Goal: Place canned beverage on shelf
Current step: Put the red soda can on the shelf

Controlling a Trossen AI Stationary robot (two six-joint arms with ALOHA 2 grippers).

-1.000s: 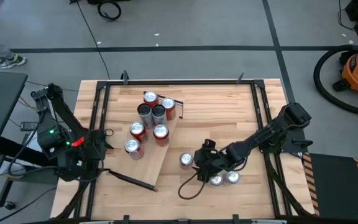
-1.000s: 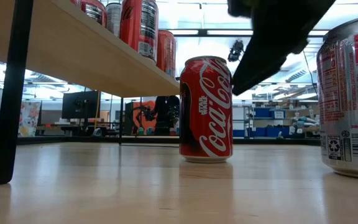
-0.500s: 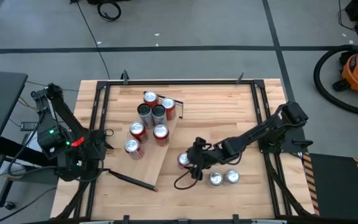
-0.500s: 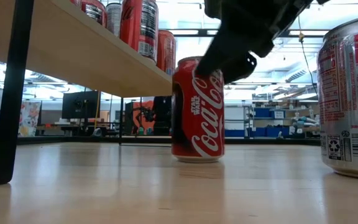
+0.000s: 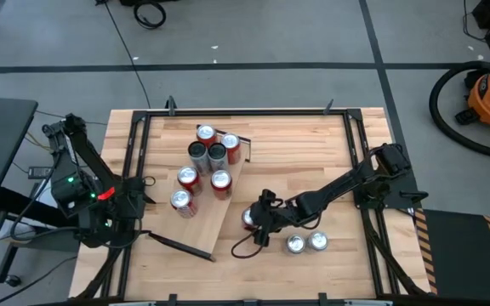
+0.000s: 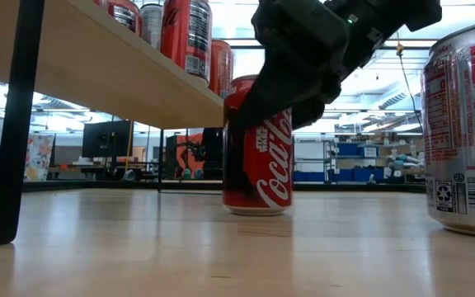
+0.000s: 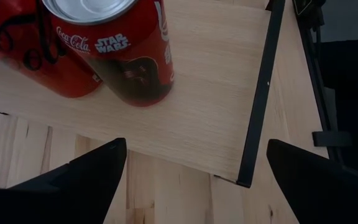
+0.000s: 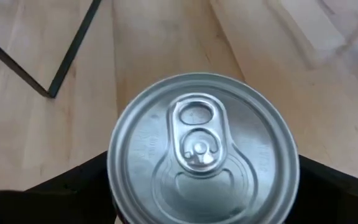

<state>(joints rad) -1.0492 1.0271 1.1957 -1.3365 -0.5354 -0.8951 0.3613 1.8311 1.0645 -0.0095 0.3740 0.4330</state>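
We see the right gripper (image 6: 291,78) astride the upright red can (image 6: 258,169) on the table (image 5: 330,161) beside the shelf (image 5: 202,212), fingers wide, grip unconfirmed. Left gripper (image 7: 188,180) gapes empty over the shelf.
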